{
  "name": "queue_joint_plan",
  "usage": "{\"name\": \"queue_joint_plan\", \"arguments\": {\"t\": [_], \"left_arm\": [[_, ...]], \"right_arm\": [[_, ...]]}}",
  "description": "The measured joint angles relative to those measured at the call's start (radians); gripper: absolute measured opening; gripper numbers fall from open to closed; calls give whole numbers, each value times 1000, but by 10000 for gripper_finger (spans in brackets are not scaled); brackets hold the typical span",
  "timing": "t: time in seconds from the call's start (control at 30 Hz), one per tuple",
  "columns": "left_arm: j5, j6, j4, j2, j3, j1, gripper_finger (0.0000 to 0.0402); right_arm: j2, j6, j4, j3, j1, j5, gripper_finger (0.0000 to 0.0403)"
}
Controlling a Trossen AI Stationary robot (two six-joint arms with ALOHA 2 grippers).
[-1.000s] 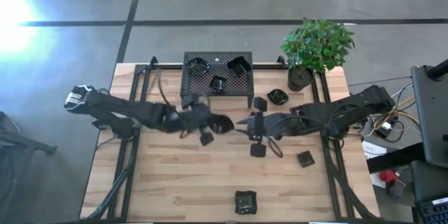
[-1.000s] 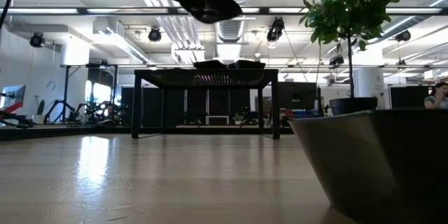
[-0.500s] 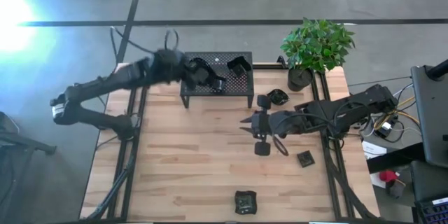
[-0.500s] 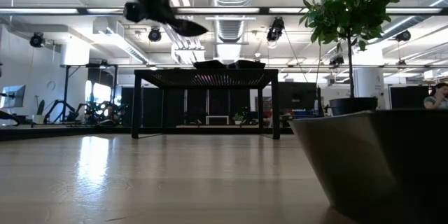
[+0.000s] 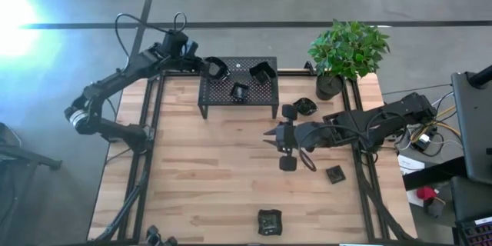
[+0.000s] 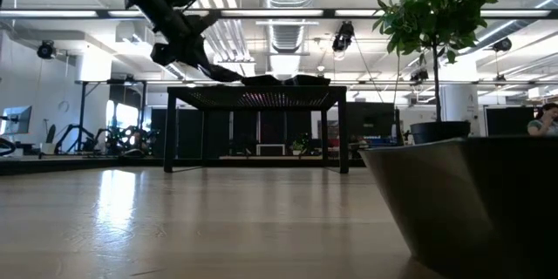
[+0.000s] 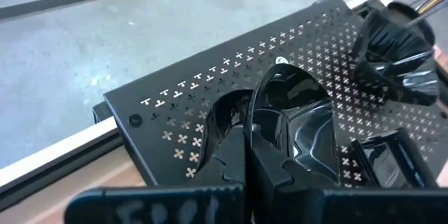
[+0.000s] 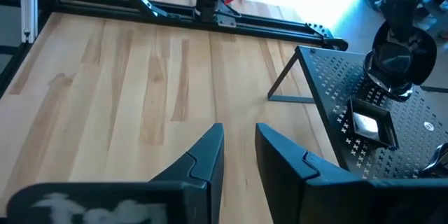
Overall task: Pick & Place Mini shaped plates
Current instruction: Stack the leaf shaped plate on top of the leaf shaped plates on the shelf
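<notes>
The left pincer (image 5: 206,64) is over the left end of the black perforated rack (image 5: 265,92), its fingers closed on the rim of a glossy rounded mini plate (image 7: 294,112). The left wrist view shows this best: the dark fingers (image 7: 248,157) pinch the plate's near edge, and the plate lies on or just above the perforated top; which of the two cannot be told. The same view shows two more plates on the rack, a fluted one (image 7: 399,52) toward its far corner and a square one (image 7: 381,157) just beside the held plate. The high view shows those as a small square dish (image 5: 240,91) at mid-rack and a larger dark dish (image 5: 263,71) at the rack's right back corner.

The low view gives the rack's side, with the left arm (image 6: 170,22) coming down onto its top edge.

The right pincer (image 5: 269,134) hovers over the middle of the wooden counter (image 5: 192,184), fingers parted and holding nothing; the right wrist view shows bare wood between them. The high view shows other plates on the counter: one (image 5: 305,107) near the potted plant (image 5: 346,50), one (image 5: 334,174) by the right edge, one (image 5: 269,221) at the front edge.
</notes>
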Motion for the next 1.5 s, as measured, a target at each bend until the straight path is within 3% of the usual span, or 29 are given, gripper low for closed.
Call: {"name": "queue_joint_plan", "arguments": {"t": [0.77,0.97,1.5], "left_arm": [[3,60,23,22,0,1,0],[89,55,32,22,0,1,0],[118,48,6,25,0,2,0]], "right_arm": [[0,0,2,-1,0,0,72],[0,1,3,-1,0,0,78],[-1,-23,12,5,0,10,69]]}}
